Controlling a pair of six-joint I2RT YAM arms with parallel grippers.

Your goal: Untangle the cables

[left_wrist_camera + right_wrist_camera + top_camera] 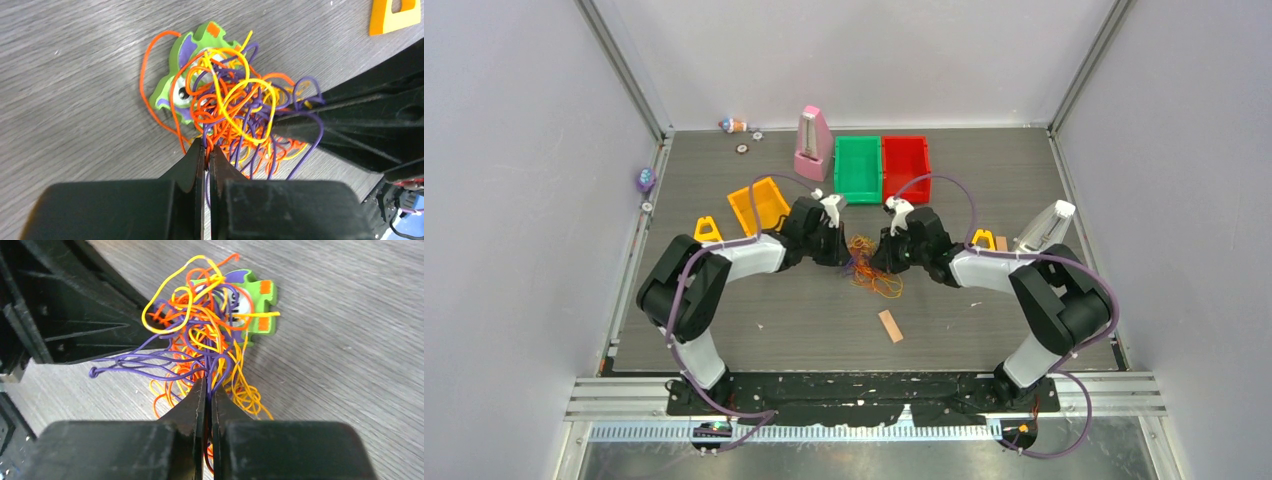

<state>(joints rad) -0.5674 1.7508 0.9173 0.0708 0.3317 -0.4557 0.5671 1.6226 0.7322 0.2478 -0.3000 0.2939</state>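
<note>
The cables (868,266) are a tangled clump of thin orange, yellow and purple wires in the middle of the table. My left gripper (844,252) holds the clump from the left; in its wrist view (207,148) the jaws are shut on orange and purple strands (235,110). My right gripper (886,258) holds it from the right; in its wrist view (207,385) the jaws are shut on purple and orange strands (200,347). A green foam piece (172,82) with purple and orange marks lies under the tangle and also shows in the right wrist view (260,310).
Behind the arms stand a green bin (857,168), a red bin (906,168), an orange bin (759,206) and a pink metronome (812,143). Yellow triangles (707,229) lie beside each arm. A small wooden block (890,325) lies near the front. A white metronome (1044,226) stands right.
</note>
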